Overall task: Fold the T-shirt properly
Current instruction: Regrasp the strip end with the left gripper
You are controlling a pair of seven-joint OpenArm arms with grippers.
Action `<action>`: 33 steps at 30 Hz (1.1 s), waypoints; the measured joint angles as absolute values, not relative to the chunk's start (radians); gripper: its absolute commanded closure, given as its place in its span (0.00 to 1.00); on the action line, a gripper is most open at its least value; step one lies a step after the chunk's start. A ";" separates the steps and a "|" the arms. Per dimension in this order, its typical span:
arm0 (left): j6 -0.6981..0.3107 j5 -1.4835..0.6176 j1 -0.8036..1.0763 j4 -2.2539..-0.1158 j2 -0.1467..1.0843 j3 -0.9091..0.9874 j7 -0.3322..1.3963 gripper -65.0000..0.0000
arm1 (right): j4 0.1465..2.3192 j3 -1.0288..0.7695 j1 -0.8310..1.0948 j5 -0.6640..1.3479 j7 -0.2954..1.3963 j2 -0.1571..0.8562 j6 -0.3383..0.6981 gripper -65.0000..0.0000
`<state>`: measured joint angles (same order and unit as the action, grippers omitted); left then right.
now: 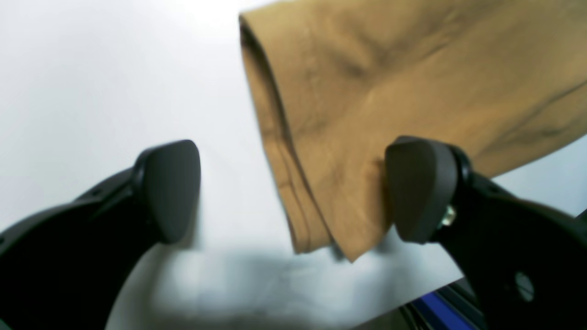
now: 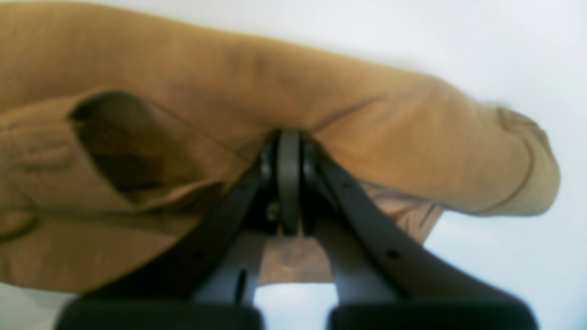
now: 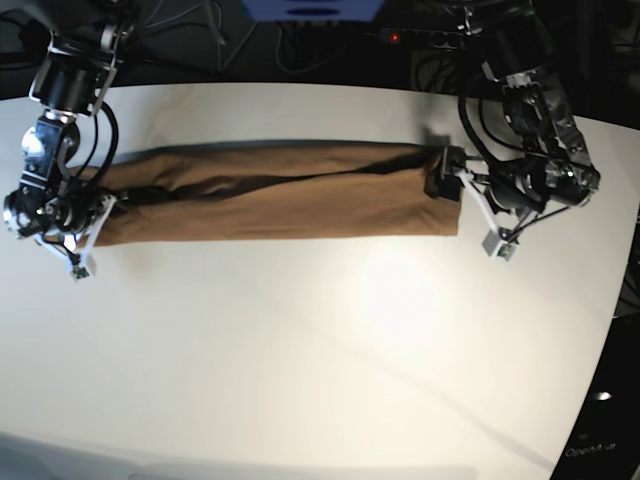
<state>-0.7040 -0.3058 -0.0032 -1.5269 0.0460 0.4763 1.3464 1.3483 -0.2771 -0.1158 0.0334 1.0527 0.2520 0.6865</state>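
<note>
The tan-brown T-shirt (image 3: 280, 190) lies on the white table (image 3: 320, 350) as one long strip running left to right. My right gripper (image 3: 100, 207) is at its left end; in the right wrist view the jaws are pressed together, and the gripper (image 2: 289, 143) is shut on a fold of the T-shirt (image 2: 390, 137). My left gripper (image 3: 441, 176) is at the strip's right end. Its fingers (image 1: 172, 190) stand wide apart, so the gripper (image 1: 296, 190) is open. A hemmed corner of the T-shirt (image 1: 367, 114) lies between them, against the right pad.
Behind the table's far edge are dark cables and equipment (image 3: 300, 30). The table's right edge (image 3: 625, 290) curves off near my left arm. A blue part (image 1: 435, 311) shows past the table edge in the left wrist view.
</note>
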 measured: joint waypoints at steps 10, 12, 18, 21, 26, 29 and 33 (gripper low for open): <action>-0.703 -0.343 -0.010 -1.462 0.044 0.480 1.317 0.81 | 1.348 -0.277 -0.116 0.034 1.052 0.252 0.687 0.99; -0.703 -0.346 -0.006 -1.460 0.044 0.480 1.317 0.88 | 1.348 -0.277 -0.116 0.034 1.050 0.252 0.687 0.99; -0.703 -0.347 -0.004 -1.460 0.047 0.479 1.320 0.89 | 1.348 -0.277 -0.116 0.034 1.050 0.252 0.687 0.99; -0.703 -0.347 -0.003 -1.460 0.044 0.480 1.320 0.89 | 1.348 -0.277 -0.116 0.034 1.050 0.252 0.687 0.99; -0.704 -0.376 -0.012 -1.415 0.048 0.477 1.308 0.89 | 1.348 -0.277 -0.115 0.034 1.049 0.252 0.686 0.99; -0.708 -0.416 -0.017 -1.374 0.046 0.477 1.284 0.95 | 1.348 -0.277 -0.115 0.035 1.045 0.252 0.687 0.99; -0.708 -0.420 -0.017 -1.372 0.045 0.477 1.284 0.96 | 1.348 -0.277 -0.115 0.034 1.046 0.252 0.687 0.99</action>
